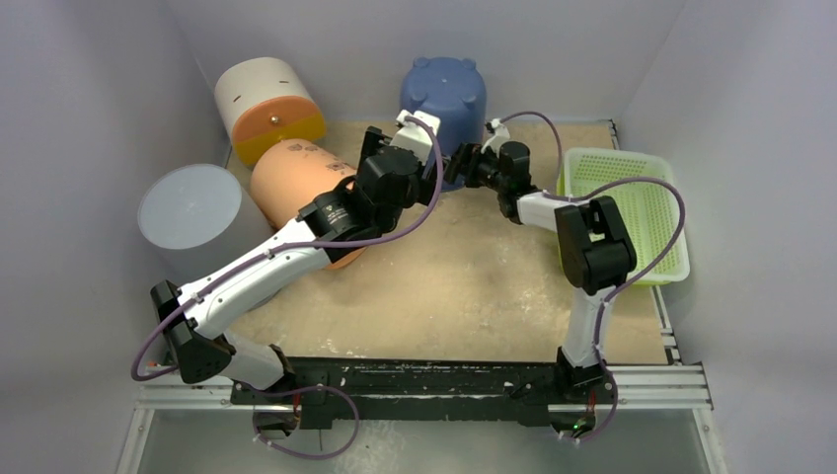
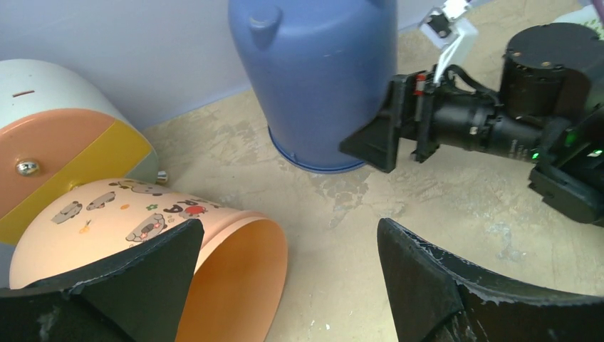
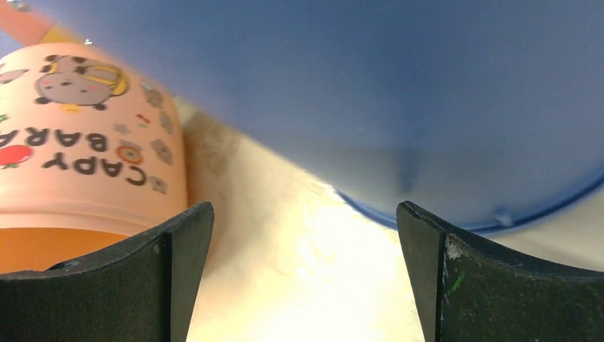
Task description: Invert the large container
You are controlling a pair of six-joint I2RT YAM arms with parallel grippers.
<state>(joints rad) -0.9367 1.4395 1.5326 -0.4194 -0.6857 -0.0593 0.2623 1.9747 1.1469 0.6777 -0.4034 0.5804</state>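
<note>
The large blue container (image 1: 444, 89) stands at the back centre with its rim on the table and its footed base up. It also shows in the left wrist view (image 2: 320, 78) and fills the top of the right wrist view (image 3: 356, 85). My left gripper (image 1: 426, 148) (image 2: 288, 228) is open and empty, just in front of it to the left. My right gripper (image 1: 460, 163) (image 3: 306, 210) is open and empty, low beside the container's front rim, with one fingertip (image 2: 377, 142) near the wall. I cannot tell whether it touches.
A peach printed bucket (image 1: 296, 173) (image 2: 107, 206) (image 3: 85, 142) lies on its side left of the grippers, mouth toward the front. A white, orange and yellow drum (image 1: 266, 104) lies behind it. A grey cylinder (image 1: 192, 212) stands at the left and a green basket (image 1: 632, 207) at the right.
</note>
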